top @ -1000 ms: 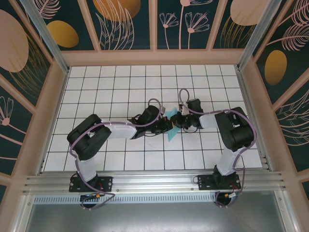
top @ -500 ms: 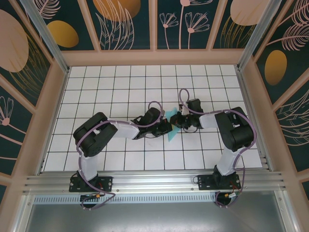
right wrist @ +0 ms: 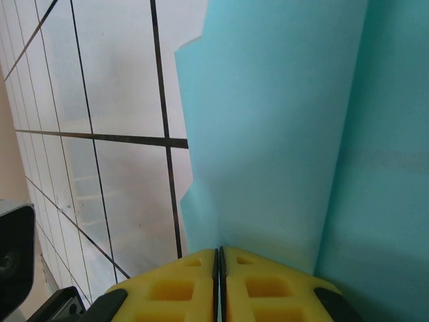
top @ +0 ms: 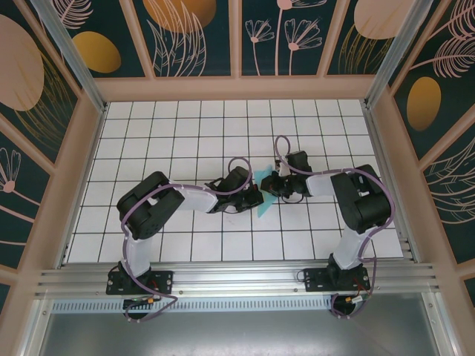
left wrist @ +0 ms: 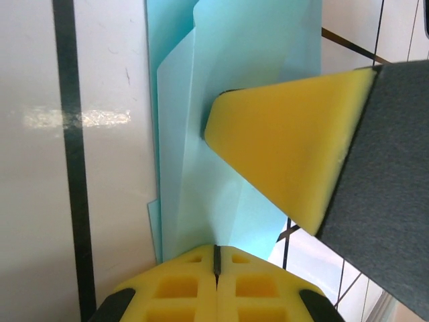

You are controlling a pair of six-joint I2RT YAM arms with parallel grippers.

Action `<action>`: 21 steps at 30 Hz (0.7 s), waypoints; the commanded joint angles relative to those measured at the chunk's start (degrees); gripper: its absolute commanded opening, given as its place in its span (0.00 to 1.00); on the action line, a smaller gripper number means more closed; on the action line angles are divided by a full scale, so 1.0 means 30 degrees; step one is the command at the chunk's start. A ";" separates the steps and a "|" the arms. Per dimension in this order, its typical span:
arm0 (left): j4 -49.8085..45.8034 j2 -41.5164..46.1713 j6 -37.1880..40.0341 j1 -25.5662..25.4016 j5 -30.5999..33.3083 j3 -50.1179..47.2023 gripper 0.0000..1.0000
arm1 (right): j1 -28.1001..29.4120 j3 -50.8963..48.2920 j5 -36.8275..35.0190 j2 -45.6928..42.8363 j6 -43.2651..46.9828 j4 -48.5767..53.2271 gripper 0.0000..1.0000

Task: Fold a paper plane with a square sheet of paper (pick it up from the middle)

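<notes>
One pinch holds the part-folded turquoise sheet [left wrist: 255,47]: left gripper [left wrist: 216,258]; right gripper [right wrist: 219,258] rests on it, pads slightly apart; more folds look needed.

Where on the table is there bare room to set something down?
Bare: the far rows of the table by the back wall, and the near-left corner. Crowded: the centre, left gripper and right gripper on the paper.

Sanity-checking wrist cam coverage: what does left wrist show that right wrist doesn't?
Left wrist adds: the right gripper seen side-on, its yellow tip pressing on the folded turquoise sheet, and the sheet's stacked layer edges. Right wrist adds: more gridded table and a dark part at lower left. Both: the sheet, the table, and that arm's own gripper on the sheet, only the left gripper shut on it.
</notes>
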State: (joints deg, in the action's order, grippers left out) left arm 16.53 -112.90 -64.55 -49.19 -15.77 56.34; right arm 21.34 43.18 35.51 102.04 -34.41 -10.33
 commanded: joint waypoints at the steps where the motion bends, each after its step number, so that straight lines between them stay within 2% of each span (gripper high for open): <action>1: -0.2396 -0.0831 0.0541 -0.0095 0.0543 -0.0089 0.00 | -0.0393 0.0515 -0.0297 -0.1343 0.0657 0.1944 0.16; 8: -0.2817 -0.0979 0.0681 -0.0147 0.0803 -0.0098 0.00 | -0.1459 -0.0160 0.0454 -0.2801 0.1569 0.2223 0.16; 15: -0.2937 -0.1169 0.0856 -0.0186 0.0806 -0.0097 0.00 | -0.1084 -0.0370 0.1890 -0.1741 0.1795 0.1450 0.11; 21: -0.3110 -0.1239 0.0941 -0.0180 0.0950 -0.0087 0.00 | -0.0551 0.0775 0.1625 -0.0041 0.2215 0.1809 0.10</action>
State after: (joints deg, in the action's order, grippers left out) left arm 15.20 -113.19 -63.26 -49.30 -15.73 57.01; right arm 19.18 43.16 39.48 99.61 -29.80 -5.61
